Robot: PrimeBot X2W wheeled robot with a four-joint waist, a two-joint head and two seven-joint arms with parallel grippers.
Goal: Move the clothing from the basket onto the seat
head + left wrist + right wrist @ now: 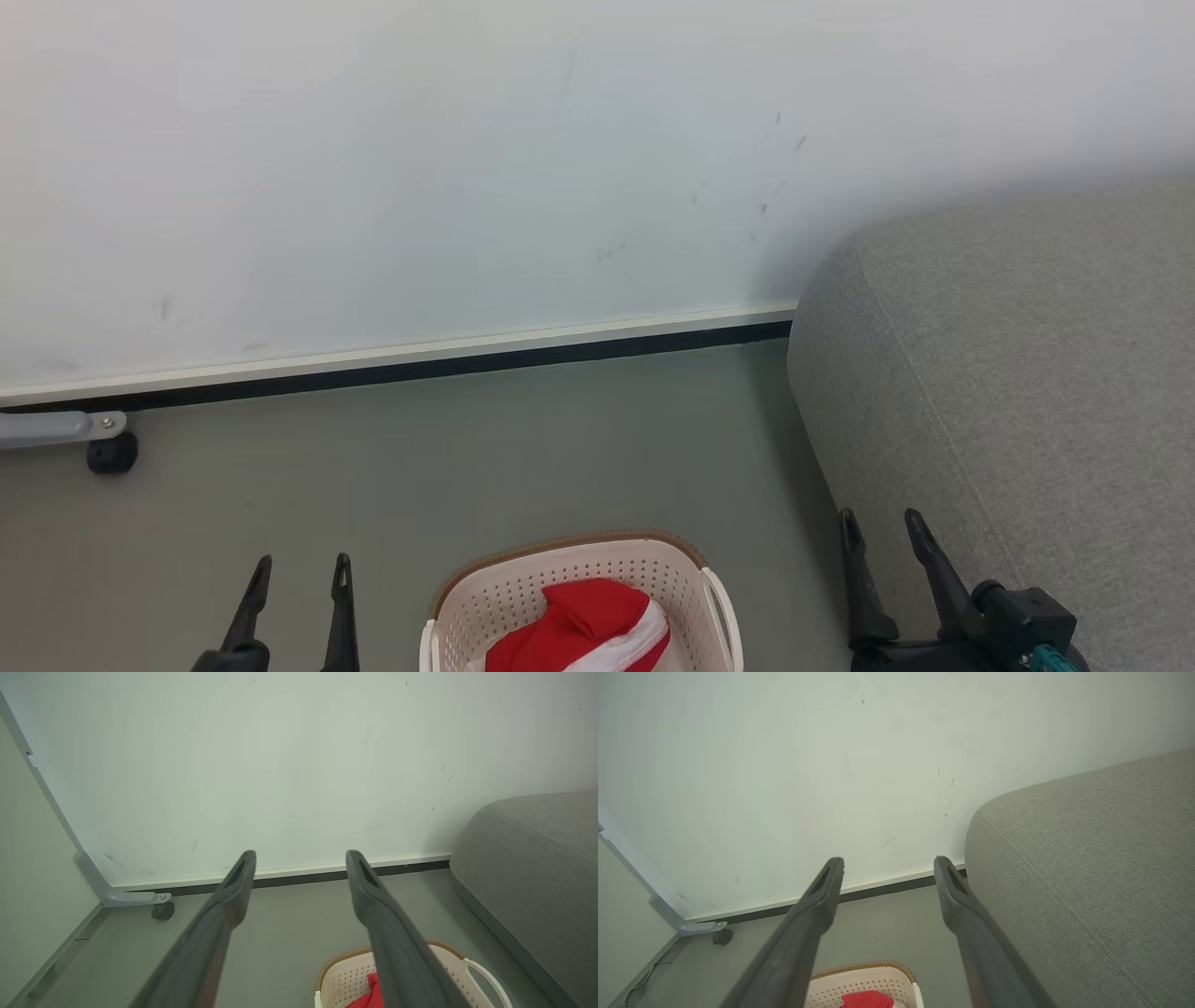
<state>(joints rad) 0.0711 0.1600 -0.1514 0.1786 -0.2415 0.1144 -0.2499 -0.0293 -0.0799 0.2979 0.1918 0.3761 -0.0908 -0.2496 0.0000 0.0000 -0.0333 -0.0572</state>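
Head view: where is the clothing (583, 621) lying?
— It's sitting bunched in the basket (485, 597) at six o'clock, red with a white band; I'm possibly seeing one piece, possibly two.
— And the seat (1027, 373)?
— It's lying at three to four o'clock, standing just apart from the basket.
— The grippers?
— The left gripper (303, 560) at seven and the right gripper (878, 515) at five are both hanging with fingers spread, gripping nothing.
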